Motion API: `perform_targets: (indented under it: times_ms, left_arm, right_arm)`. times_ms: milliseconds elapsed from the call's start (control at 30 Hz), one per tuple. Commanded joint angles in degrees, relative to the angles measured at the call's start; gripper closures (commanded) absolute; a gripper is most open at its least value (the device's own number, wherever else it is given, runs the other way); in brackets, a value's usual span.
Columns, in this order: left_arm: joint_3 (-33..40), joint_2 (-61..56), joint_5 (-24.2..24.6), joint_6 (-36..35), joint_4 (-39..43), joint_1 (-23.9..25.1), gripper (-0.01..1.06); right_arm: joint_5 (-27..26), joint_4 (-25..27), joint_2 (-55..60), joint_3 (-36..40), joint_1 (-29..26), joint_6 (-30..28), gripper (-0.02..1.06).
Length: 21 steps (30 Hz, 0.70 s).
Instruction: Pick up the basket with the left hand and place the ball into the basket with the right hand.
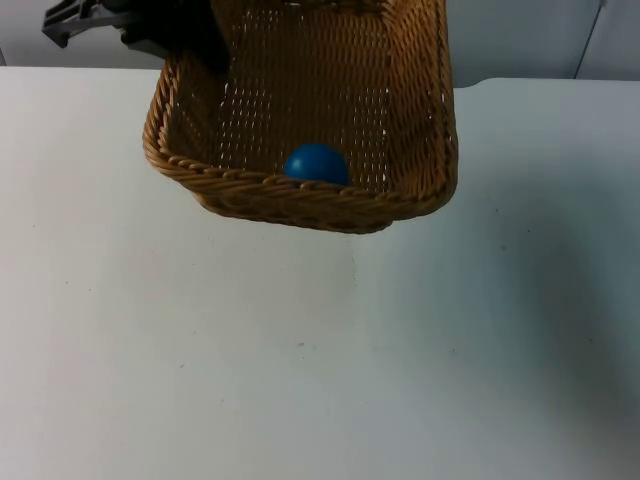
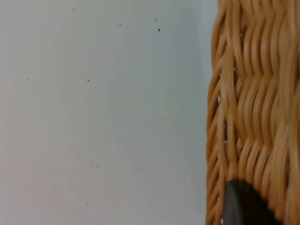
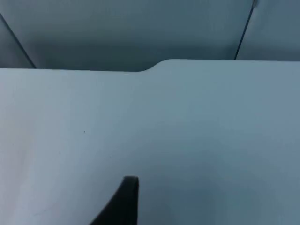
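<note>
Here the left pincer (image 1: pixel 195 45) clamps the basket's (image 1: pixel 300 195) rim at about ten o'clock, holding it tilted above the desk (image 1: pixel 320 360). Inside, the blue ball (image 1: pixel 316 164) rests against the six o'clock wall. The right pincer (image 3: pixel 123 201) waits over bare desk; its grip I cannot tell. Both steps look done.
</note>
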Motion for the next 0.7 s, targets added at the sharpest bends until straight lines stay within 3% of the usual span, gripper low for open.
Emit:
perform_targets:
  times_ms: [0,233,500,667]
  left_arm:
    - [-0.6,-0.6,-0.3,-0.2,-1.5,0.2,1.05]
    - [-0.6,-0.6,-0.3,-0.2,-1.5,0.2,1.05]
    - [-0.6,-0.6,0.1,-0.2,-1.5,0.2,1.05]
    - [-0.6,-0.6,0.1,0.0,-1.5,0.2,1.05]
  right_arm:
    - [2.2,-0.7,-3.8,0.2,-0.3,-0.6,0.00]
    - [6.4,-1.0,-10.0,1.2,-0.3,-1.5,0.00]
    - [0.3,-2.2,-20.3,16.0,-0.3,2.6,0.00]
    - [-2.2,-2.2,-24.9,21.3,-0.3,3.2,0.00]
